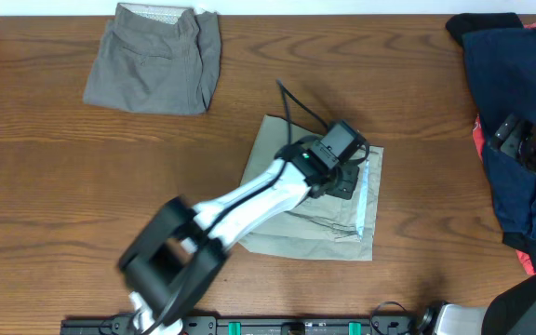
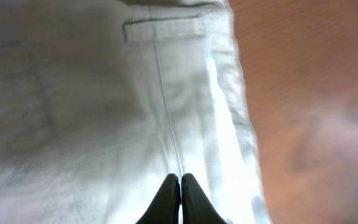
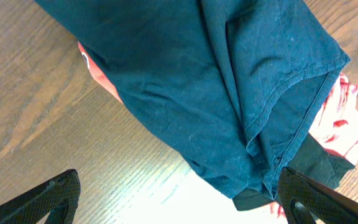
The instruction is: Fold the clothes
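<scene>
The pale khaki-green shorts (image 1: 328, 223) lie folded in the middle of the table, the light bluish waistband (image 1: 370, 191) along their right edge. My left gripper (image 1: 347, 177) is over their right part. In the left wrist view its fingers (image 2: 180, 186) are shut together with nothing between them, close over the pale cloth (image 2: 73, 112) next to a seam. My right gripper (image 1: 529, 140) is at the far right above a pile of navy (image 3: 216, 81), black and red pieces. Its fingers (image 3: 179, 199) are wide open and empty.
Folded darker grey shorts (image 1: 156, 60) lie at the back left. The navy, black and red pile (image 1: 505, 112) covers the right edge of the table. Bare brown wood (image 1: 82, 186) lies left of the khaki shorts.
</scene>
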